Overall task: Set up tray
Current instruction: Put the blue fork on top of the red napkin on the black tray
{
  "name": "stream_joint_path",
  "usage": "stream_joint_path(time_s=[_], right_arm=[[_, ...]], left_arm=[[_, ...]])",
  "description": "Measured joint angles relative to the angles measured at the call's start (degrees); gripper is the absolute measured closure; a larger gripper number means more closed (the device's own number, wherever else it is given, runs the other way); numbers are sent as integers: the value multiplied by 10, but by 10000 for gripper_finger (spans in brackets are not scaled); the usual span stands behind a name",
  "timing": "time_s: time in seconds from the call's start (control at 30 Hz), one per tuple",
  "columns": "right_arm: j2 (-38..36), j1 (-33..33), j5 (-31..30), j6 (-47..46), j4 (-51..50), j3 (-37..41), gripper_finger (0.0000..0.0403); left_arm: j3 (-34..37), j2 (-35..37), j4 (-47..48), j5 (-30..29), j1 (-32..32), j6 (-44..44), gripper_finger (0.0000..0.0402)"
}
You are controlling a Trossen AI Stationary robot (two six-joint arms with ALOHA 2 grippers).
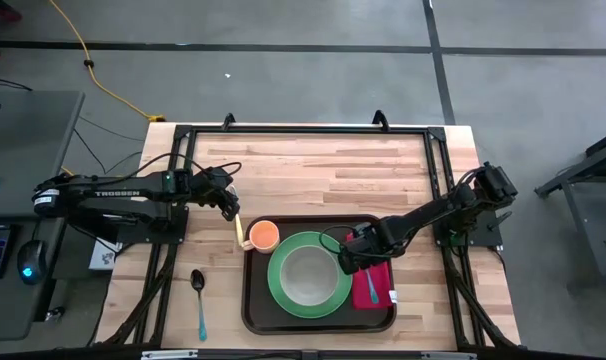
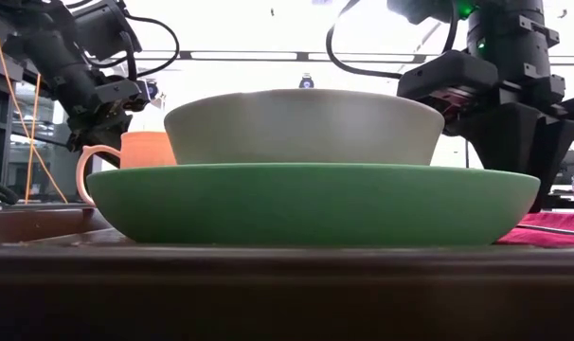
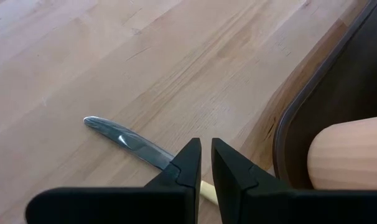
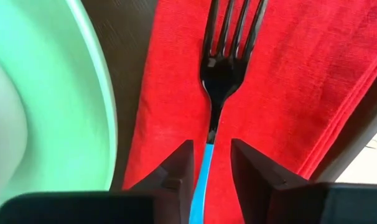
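Observation:
The dark brown tray (image 1: 253, 310) holds a green plate (image 1: 283, 290) with a pale bowl (image 1: 308, 275), an orange cup (image 1: 264, 236) and a magenta napkin (image 4: 282, 81). A fork (image 4: 223, 68) with a blue handle (image 4: 204, 174) lies flat on the napkin. My right gripper (image 4: 211, 152) points down over it, open, one finger on each side of the handle. A knife (image 3: 129, 144) with a cream handle (image 3: 207, 190) lies on the table beside the tray's left rim. My left gripper (image 3: 206, 152) is slightly open above that handle. My left gripper slants down over the knife's cream handle (image 3: 207, 190), which shows through the narrow gap behind its fingertips. The handle runs across the fingers, and the blade lies on the wood. The fingers do not touch the knife.
A spoon (image 1: 198, 300) with a blue handle lies on the bare wood left of the tray, near the front edge. Black frame rails (image 1: 303, 130) run along the table's far edge and both sides. Open wood lies between the tray and the far rail.

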State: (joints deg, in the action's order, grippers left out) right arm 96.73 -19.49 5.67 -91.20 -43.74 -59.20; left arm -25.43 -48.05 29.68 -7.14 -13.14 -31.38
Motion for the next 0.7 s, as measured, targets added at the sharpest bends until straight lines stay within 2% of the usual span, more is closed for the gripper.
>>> stream_joint_path(time_s=[0.27, 0.7], right_arm=[[0, 0, -5, 6, 2, 0, 290], [0, 5, -7, 28, -5, 0, 290]], left_arm=[[0, 0, 0, 0, 0, 0, 334], [0, 0, 0, -9, 0, 1, 334]])
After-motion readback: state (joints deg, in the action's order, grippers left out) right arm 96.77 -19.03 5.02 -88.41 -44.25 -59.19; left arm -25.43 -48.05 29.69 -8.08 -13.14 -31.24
